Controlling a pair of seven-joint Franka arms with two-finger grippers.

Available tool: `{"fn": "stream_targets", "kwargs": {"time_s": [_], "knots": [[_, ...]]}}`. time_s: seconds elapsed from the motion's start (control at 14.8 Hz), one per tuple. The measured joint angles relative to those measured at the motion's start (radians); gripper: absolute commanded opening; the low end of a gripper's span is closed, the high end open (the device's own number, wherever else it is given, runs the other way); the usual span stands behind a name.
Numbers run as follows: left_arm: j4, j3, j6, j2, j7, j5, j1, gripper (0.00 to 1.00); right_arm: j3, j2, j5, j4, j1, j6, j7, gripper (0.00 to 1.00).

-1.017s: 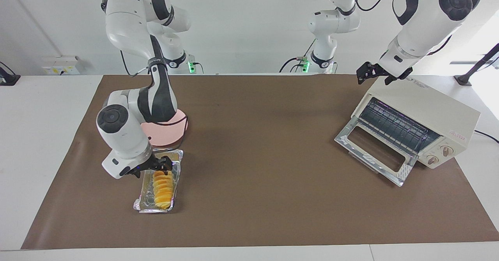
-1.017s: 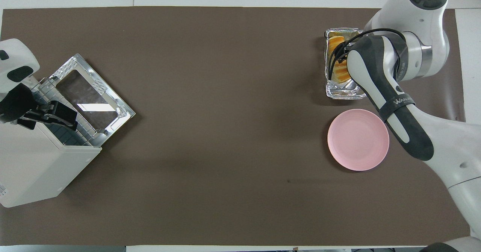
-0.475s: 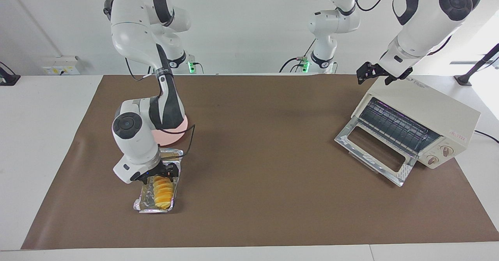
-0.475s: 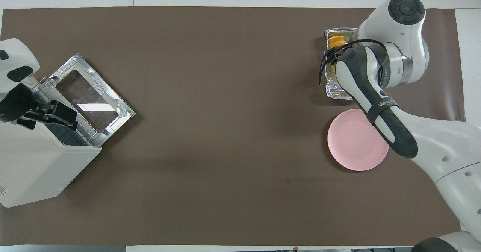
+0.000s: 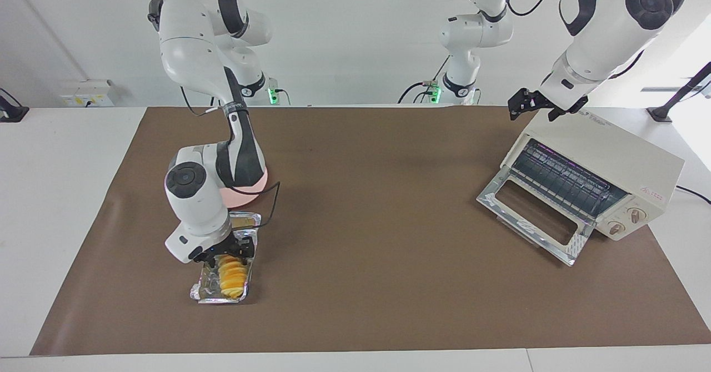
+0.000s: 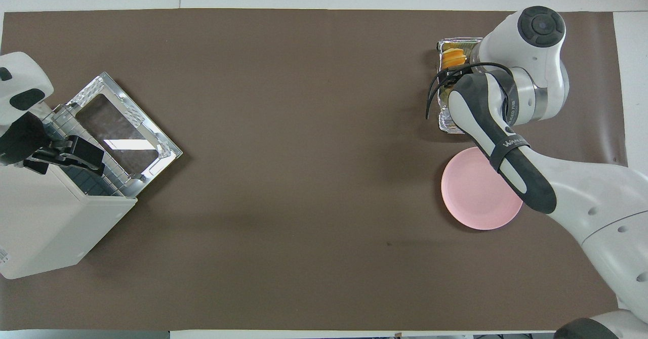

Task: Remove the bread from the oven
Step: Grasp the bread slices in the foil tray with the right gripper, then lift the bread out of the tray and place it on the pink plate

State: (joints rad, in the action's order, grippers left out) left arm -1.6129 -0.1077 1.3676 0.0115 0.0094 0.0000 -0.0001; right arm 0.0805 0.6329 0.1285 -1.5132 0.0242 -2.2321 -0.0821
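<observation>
the golden-orange ridged bread roll (image 5: 231, 275) lies in the crinkled silver foil tray (image 5: 206, 290) toward the right arm's end, well apart from the open cream-white toaster oven (image 5: 605, 164). its long axis runs toward and away from the robots. the right gripper (image 5: 226, 251) sits low over the roll's nearer end; whether it grips i cannot tell. likely step: lifting it onto the pink round plate (image 6: 471, 197). the left gripper (image 5: 536, 104) waits, open, over the oven.

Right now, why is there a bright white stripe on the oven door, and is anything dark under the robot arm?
Overhead view: the stripe on the oven door is glare, a light mirrored in the glass. Facing view: the same door shows no stripe, only brown mat through it. Both views: a soft shadow lies on the mat beside the foil tray and the plate, under the right arm.
</observation>
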Motion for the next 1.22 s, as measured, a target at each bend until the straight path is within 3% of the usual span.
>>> {"fn": "stream_targets", "kwargs": {"time_s": [0.07, 0.47, 0.81, 1.08, 1.22], "knots": [[0.0, 0.0, 0.0, 0.0, 0.0, 0.0, 0.0, 1.0, 0.0, 0.0, 0.0, -0.006, -0.001, -0.007, 0.0, 0.0], [0.0, 0.0, 0.0, 0.0, 0.0, 0.0, 0.0, 1.0, 0.0, -0.009, 0.0, 0.002, -0.008, 0.014, 0.0, 0.0], [0.0, 0.0, 0.0, 0.0, 0.0, 0.0, 0.0, 1.0, 0.001, -0.037, 0.004, 0.074, -0.013, 0.17, 0.003, 0.0], [0.0, 0.0, 0.0, 0.0, 0.0, 0.0, 0.0, 1.0, 0.004, -0.152, -0.006, 0.084, -0.007, 0.362, 0.007, 0.0], [0.0, 0.0, 0.0, 0.0, 0.0, 0.0, 0.0, 1.0, 0.004, -0.258, -0.064, 0.008, -0.007, 0.41, 0.007, 0.0]]}}
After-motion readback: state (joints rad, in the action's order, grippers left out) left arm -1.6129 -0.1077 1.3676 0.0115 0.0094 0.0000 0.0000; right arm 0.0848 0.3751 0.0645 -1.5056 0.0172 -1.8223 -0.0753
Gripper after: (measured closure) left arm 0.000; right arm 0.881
